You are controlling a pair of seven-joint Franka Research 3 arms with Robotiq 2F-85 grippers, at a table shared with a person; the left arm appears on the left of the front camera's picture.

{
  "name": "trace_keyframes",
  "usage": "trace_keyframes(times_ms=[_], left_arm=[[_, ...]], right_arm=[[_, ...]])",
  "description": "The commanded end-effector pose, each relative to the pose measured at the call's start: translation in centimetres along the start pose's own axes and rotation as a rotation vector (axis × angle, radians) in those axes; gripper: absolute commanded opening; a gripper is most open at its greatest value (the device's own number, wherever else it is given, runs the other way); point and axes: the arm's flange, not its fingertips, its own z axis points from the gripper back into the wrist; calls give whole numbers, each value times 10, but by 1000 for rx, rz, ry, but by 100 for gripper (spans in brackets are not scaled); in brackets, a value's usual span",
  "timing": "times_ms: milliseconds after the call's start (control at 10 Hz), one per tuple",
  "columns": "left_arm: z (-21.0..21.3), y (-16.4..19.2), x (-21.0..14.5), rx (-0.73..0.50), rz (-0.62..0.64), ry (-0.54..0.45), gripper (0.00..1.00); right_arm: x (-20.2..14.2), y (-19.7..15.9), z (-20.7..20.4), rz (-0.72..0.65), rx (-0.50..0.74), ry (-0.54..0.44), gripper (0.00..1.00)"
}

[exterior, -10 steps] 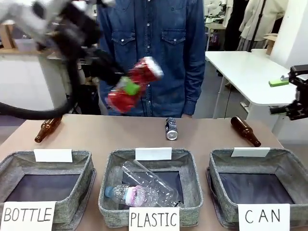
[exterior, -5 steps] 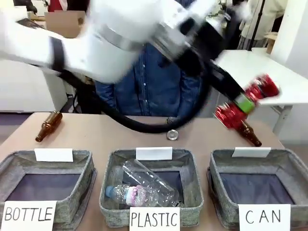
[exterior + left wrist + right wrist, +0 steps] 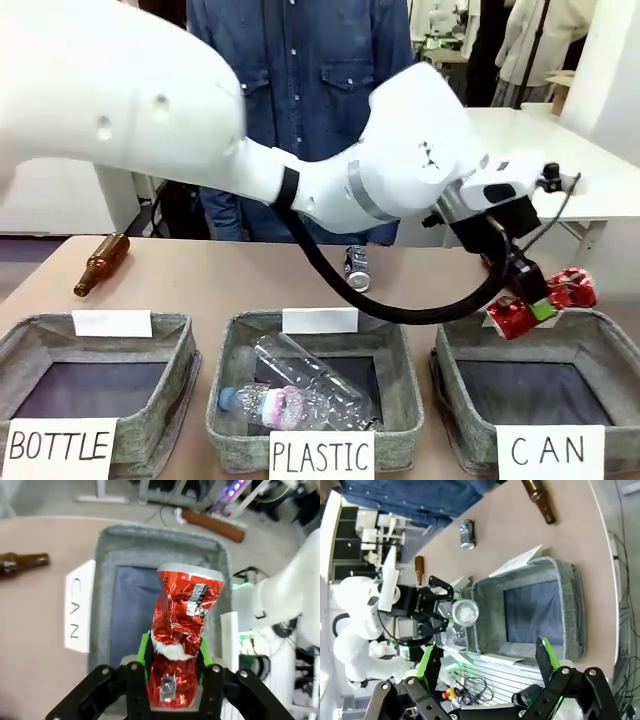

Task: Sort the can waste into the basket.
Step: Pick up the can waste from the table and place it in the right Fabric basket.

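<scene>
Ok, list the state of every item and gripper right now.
Red can: crushed, gripped, above the CAN basket.
Dark can: lying on the table.
Left gripper: shut on the red can.
Right gripper: open.
CAN basket: empty.
PLASTIC basket: holds clear bottles.
BOTTLE basket: empty.
Brown bottles: lying on the table.

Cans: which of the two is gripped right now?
The red can, clamped in the left pincer over the CAN basket. The dark can lies loose on the table, beyond the PLASTIC basket.

"BOTTLE" sign (image 3: 58,447), "PLASTIC" sign (image 3: 320,455), "CAN" sign (image 3: 548,450), on grey baskets (image 3: 404,395)
</scene>
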Motion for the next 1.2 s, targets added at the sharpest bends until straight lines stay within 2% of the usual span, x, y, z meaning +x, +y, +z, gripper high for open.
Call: trace_keyframes(times_ms=[0,100,200,300,400,900,1100], left_arm=[[27,-40,5,-5,-35,-49,43],[0,0,0,0,0,0,43],[-5,0,-1,-7,-6,22,43],[-9,0,-4,-14,-3,17,68],[-7,-2,-5,-5,-26,18,100],[9,-5,-8,-6,0,-34,100],[46,-20,-20,-19,18,-40,100]], right_arm=[[0,2,3,-6,2,3,100],[0,2,3,-6,2,3,100],[0,2,3,-6,2,3,100],[0,2,3,-6,2,3,100],[0,2,3,-6,2,3,100],[0,2,3,-6,2,3,100],[0,2,3,-6,2,3,100]])
